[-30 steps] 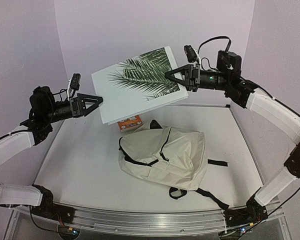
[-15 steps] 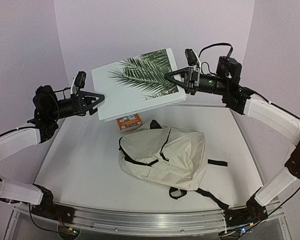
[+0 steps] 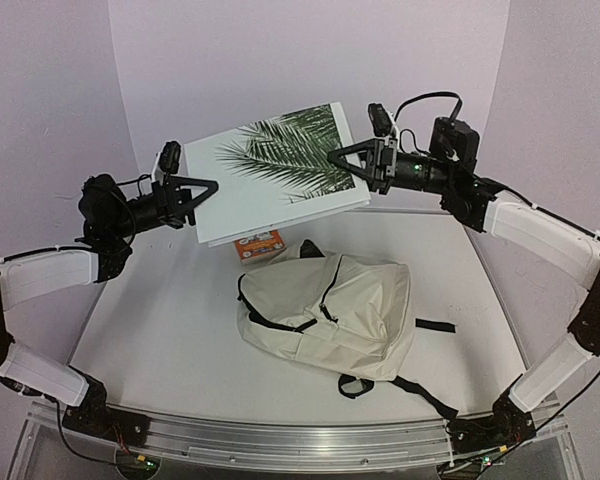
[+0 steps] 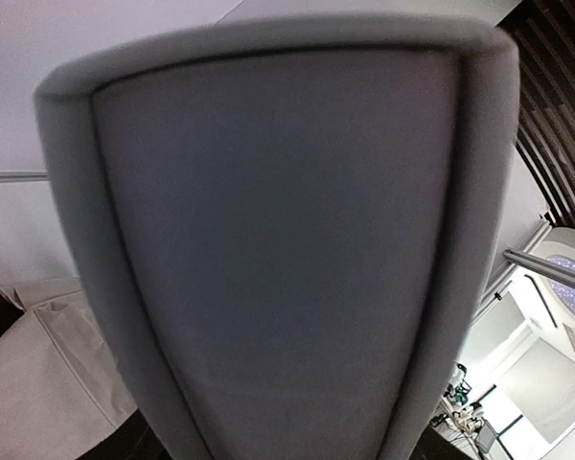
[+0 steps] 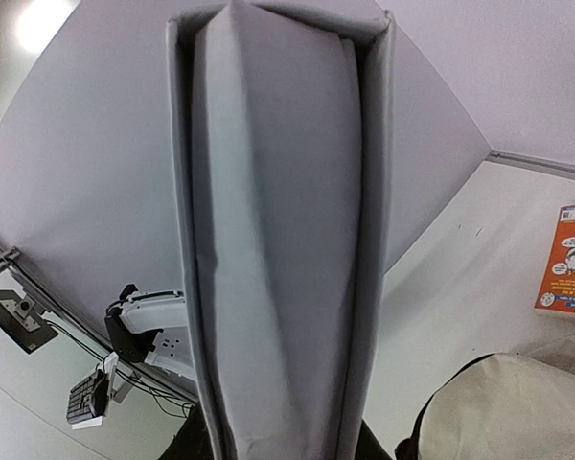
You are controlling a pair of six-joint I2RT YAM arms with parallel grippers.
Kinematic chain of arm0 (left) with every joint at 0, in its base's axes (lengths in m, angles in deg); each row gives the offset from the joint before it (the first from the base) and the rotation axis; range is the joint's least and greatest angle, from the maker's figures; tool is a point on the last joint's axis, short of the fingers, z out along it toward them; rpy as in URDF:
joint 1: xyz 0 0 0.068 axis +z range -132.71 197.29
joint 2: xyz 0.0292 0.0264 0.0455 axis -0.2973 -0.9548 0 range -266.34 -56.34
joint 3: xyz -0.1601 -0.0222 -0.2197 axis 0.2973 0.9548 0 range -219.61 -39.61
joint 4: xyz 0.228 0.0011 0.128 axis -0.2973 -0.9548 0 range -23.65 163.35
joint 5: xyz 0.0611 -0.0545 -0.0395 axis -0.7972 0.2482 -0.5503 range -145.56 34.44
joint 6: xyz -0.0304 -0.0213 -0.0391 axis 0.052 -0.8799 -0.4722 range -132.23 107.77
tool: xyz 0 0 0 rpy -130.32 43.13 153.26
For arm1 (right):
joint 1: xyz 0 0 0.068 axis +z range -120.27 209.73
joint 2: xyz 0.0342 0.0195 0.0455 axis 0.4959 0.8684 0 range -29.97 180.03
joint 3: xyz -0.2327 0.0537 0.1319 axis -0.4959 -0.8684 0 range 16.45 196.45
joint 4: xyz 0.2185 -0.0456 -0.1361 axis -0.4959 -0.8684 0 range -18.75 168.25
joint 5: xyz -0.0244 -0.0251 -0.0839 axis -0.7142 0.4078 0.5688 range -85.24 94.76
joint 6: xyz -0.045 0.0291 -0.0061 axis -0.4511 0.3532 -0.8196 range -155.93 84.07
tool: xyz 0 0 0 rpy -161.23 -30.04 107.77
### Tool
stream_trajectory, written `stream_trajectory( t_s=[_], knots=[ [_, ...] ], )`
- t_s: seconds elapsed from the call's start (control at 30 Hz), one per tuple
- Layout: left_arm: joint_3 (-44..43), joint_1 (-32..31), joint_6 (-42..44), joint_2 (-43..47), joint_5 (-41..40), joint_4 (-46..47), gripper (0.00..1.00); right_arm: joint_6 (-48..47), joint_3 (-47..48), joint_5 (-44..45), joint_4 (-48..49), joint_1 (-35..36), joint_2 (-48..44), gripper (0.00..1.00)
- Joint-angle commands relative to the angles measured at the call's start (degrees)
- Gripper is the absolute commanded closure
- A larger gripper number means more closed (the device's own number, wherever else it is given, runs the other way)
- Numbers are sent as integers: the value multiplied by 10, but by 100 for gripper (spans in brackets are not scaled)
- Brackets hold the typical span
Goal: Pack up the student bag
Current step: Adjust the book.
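- Count: two arms, one student bag (image 3: pixel 340 310), one palm-print binder (image 3: pixel 270 175), one orange booklet (image 3: pixel 260 243).
- Left gripper (image 3: pixel 208 187) is closing on the binder's left edge and right gripper (image 3: pixel 338 157) is clamped on its right edge. The binder hangs tilted in the air between them, at the far side.
- The bag lies flat on the table (image 3: pixel 160 330), mid-right, nearer than and below both grippers and well apart from them.
- Its black straps trail toward the near right.
- The booklet lies just beside the bag's far-left end, under the binder.
- Bare tabletop shows left of the bag; walls close in at left, right and far.
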Motion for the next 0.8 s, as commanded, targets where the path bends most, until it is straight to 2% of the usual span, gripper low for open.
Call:
stream_trajectory(
  t_s=[0.0,0.2,0.3,0.4,0.5,0.77],
  knots=[
    [-12,-2,-3,9,-20,22,41,1,-3,-3,53,2,3,69],
    [-27,-1,-7,19,-49,-54,57,-12,-16,33,48,1,1,46],
    [-37,-1,-5,24,-65,-102,63,-14,-19,48,45,1,3,42],
    [-39,0,-10,26,-78,-125,67,-21,-20,70,30,1,2,34],
    [-41,6,-29,26,-103,-156,73,-52,-19,129,-21,1,-6,21],
    [-35,26,-89,6,-127,-160,81,-95,-31,248,-98,0,-21,5]
  ],
)
